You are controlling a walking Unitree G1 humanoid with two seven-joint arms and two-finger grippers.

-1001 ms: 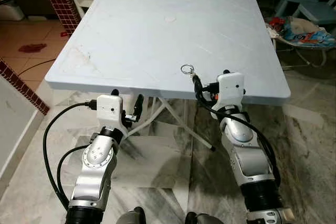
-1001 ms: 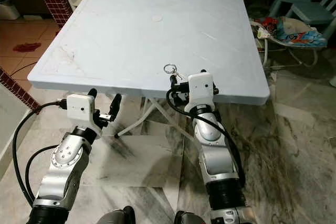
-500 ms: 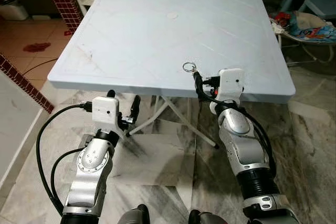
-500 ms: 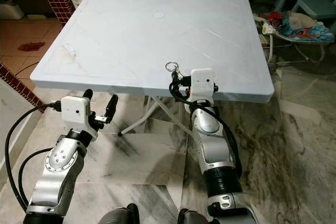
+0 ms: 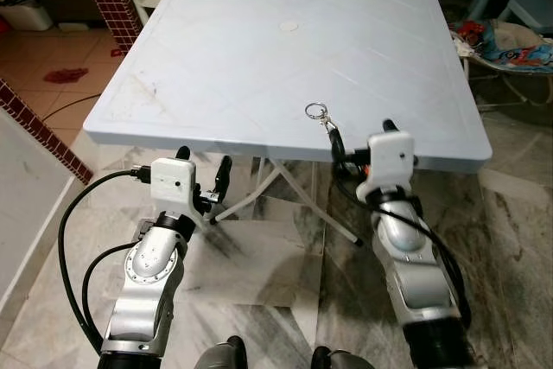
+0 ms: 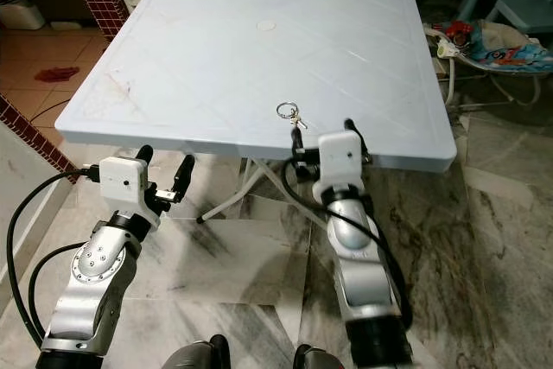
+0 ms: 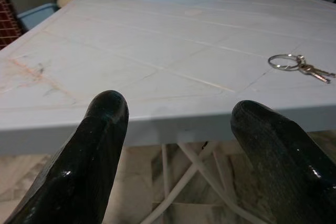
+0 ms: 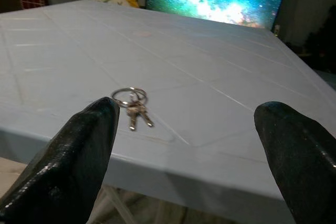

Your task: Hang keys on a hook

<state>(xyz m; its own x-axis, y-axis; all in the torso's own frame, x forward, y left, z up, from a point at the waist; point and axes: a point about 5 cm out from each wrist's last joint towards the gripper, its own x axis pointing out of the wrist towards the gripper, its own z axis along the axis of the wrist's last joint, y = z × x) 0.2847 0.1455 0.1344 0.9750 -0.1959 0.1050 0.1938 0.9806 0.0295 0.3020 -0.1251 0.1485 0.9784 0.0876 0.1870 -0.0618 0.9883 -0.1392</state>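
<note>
keys right at the table edge, and we can't find a hook anywhere

so here's where we are; the keys [image 5: 321,115] lie flat on the pale blue table [image 5: 259,49], close to its near edge, a ring with a couple of small keys trailing off it toward us; our right gripper [image 5: 359,131] sits just at that edge, a bit to the right of the keys, fingers spread wide with nothing between them; the right wrist view puts the keys [image 8: 132,105] next to one finger, not centred in the gap; our left gripper [image 5: 204,162] hangs below the table edge well off to the left, fingers also wide apart and empty.

what we reckon could go wrong; the keys are thin and flat on a smooth top, so long fingers closing from the side may just skate over them or shove them along; they're so near the edge that a nudge the wrong way could tip them onto the marble floor [image 5: 276,257]; and if we only pinch one key the ring may swing and slip out.

hard-to-see stuff; no hook that we can make out, so where these get hung is a guess for now; how many keys are on the ring is too small to tell; the table's legs are mostly hidden under the top; the clutter at the far right is cut off.
</note>
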